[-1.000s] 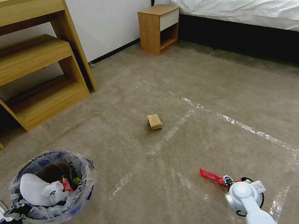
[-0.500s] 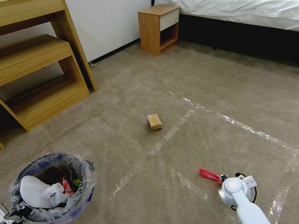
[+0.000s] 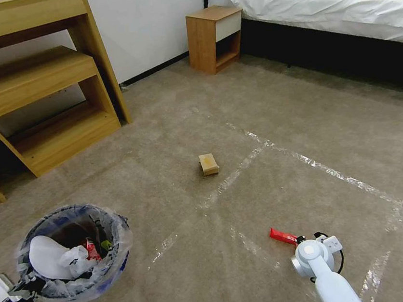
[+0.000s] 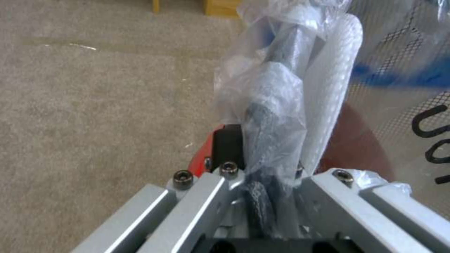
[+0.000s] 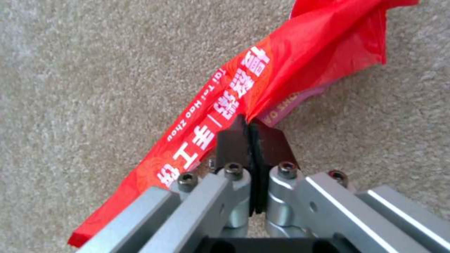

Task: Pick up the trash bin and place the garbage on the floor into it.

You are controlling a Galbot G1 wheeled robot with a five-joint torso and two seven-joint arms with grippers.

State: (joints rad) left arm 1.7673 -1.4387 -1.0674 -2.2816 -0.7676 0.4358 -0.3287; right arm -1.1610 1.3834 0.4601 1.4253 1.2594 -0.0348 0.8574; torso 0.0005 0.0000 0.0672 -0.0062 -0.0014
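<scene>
We see the trash bin (image 3: 75, 255) left of the tan box (image 3: 208, 164), the wrapper (image 3: 283, 236) right of it, the box and wrapper on the floor (image 3: 281, 127), the bin held up by its rim in the left gripper.

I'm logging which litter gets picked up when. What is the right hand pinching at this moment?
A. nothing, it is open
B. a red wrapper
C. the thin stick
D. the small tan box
B. In the right wrist view the right hand has its pads pressed together on the edge of the red wrapper, while the tan box lies apart on the floor.
</scene>
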